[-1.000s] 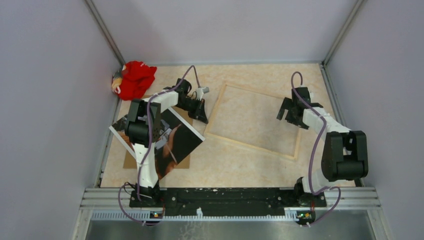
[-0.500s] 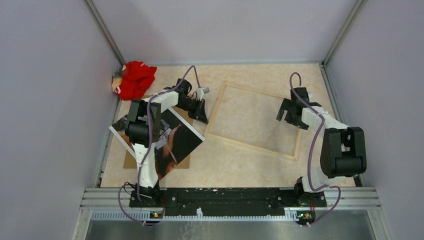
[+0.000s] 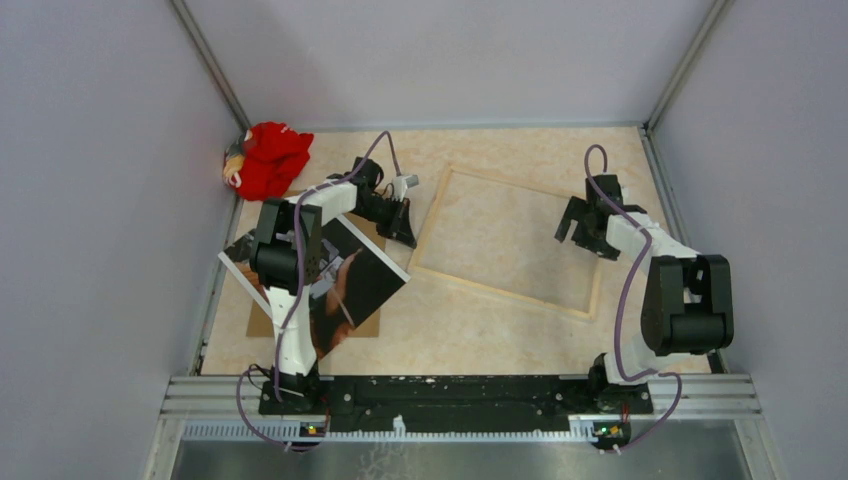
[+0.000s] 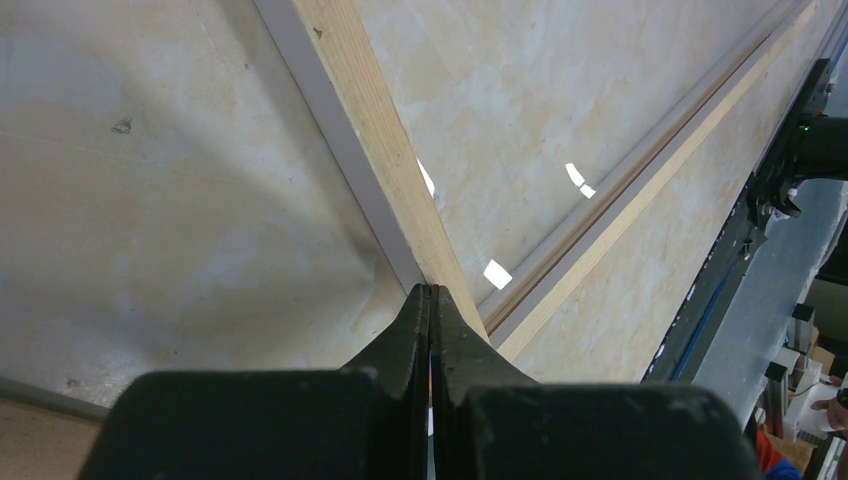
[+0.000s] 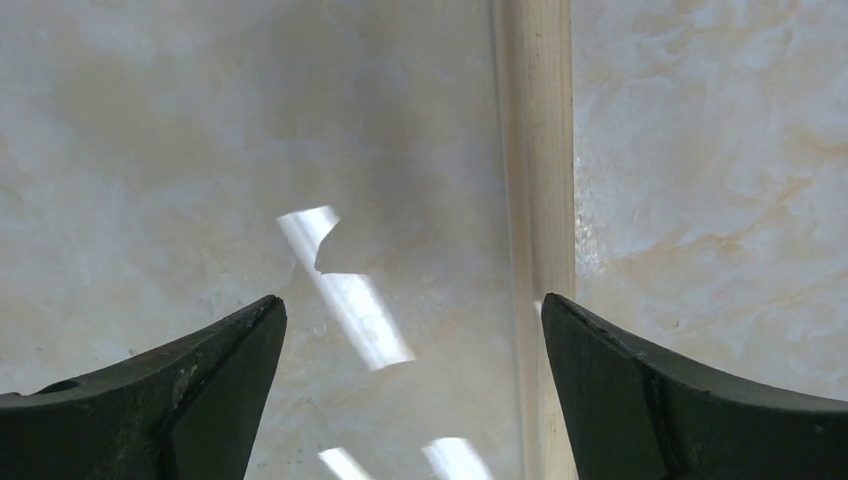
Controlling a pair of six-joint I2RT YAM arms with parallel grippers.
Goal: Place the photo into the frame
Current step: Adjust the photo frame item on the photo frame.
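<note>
Frame [image 3: 500,292]: lies flat with its light wood rear edges up, centre to right of the table [image 3: 450,335]. The opening shows nothing in it.
Photo [image 3: 368,278]: image side up at the near left, resting on the brown backing board [image 3: 260,323], partly under the left arm. It is just left of the frame.
Task status: not started as far as placement goes. The photo is outside the frame and neither gripper holds it.
Work remaining: judged as the full sequence of picking up the photo, carrying it right, lining it up with the opening and laying it inside.
Left gripper [image 3: 408,235]: positioned at the left side of the frame, near its near-left corner.
Left fingers [image 4: 405,330]: pressed together with no gap and nothing between them. The tips sit at the point where two wooden rails of the frame meet; contact with the wood looks likely, but the wrist view does not confirm it.
Right gripper [image 5: 410,300]: above the right part of the frame, just inside its right rail.
Right fingers [image 5: 200,370]: spread fully apart, holding nothing. The right rail of the frame runs beneath the gap, close to the right-hand finger.
</note>
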